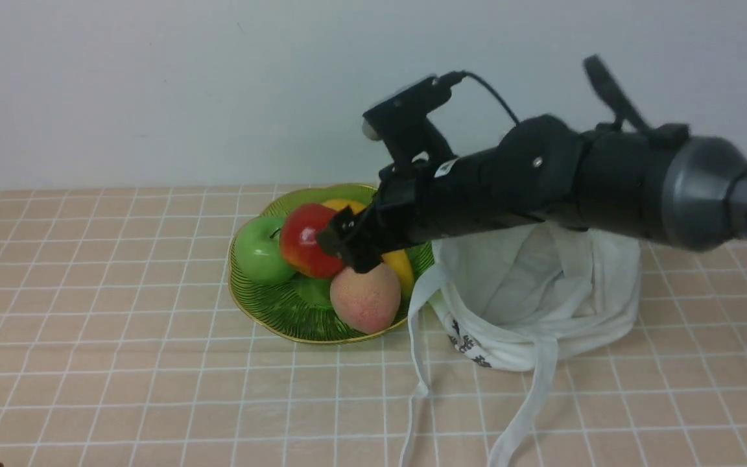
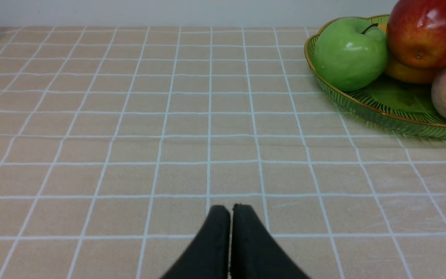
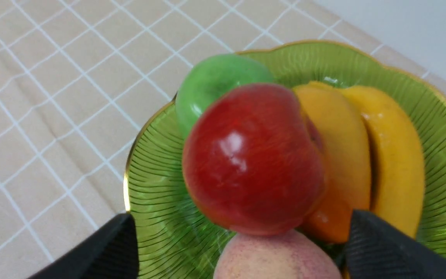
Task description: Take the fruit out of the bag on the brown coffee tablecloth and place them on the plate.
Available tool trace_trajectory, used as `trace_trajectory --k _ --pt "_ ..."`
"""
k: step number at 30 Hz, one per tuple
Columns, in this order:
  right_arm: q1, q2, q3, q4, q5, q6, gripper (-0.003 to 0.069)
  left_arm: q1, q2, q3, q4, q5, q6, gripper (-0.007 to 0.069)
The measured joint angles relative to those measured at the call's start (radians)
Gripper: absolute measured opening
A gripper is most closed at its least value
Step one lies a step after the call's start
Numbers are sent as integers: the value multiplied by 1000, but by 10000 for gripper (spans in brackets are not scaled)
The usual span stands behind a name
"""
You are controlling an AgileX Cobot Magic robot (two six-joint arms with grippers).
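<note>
The red apple [image 1: 305, 240] is on the plate [image 1: 270, 322], out of the bag [image 1: 542, 305]. It sits on top of the other fruit rather than on the glass: it leans against the green apple [image 1: 260, 250] and bears on the peach [image 1: 366, 297] and an orange-yellow fruit [image 3: 335, 155], with a banana [image 3: 395, 155] beyond. The perch is probably forced by the crowded plate, and the apple may roll. Its skin is glossy deep red with a bright highlight and a yellowish patch near the base. The right gripper [image 3: 241, 219] straddles the apple with both fingers spread wide; clear gaps show on either side, so it grips nothing. The bag slumps open just beside the plate on the checked tablecloth [image 1: 120, 292]. The left gripper [image 2: 230, 209] hangs well apart over bare cloth, fingers pressed together and empty, presumably parked clear of the working arm.
</note>
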Motion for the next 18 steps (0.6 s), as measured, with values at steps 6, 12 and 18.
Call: trace_trajectory --k 6,12,18 --pt "-94 -239 0 -31 189 16 393 0 0 0 0 0 0 -8" --pt "-195 -458 0 -128 428 102 104 0 0 0 0 0 0 -8" --pt "-294 -652 0 -291 727 261 -8 0 0 0 0 0 0 -8"
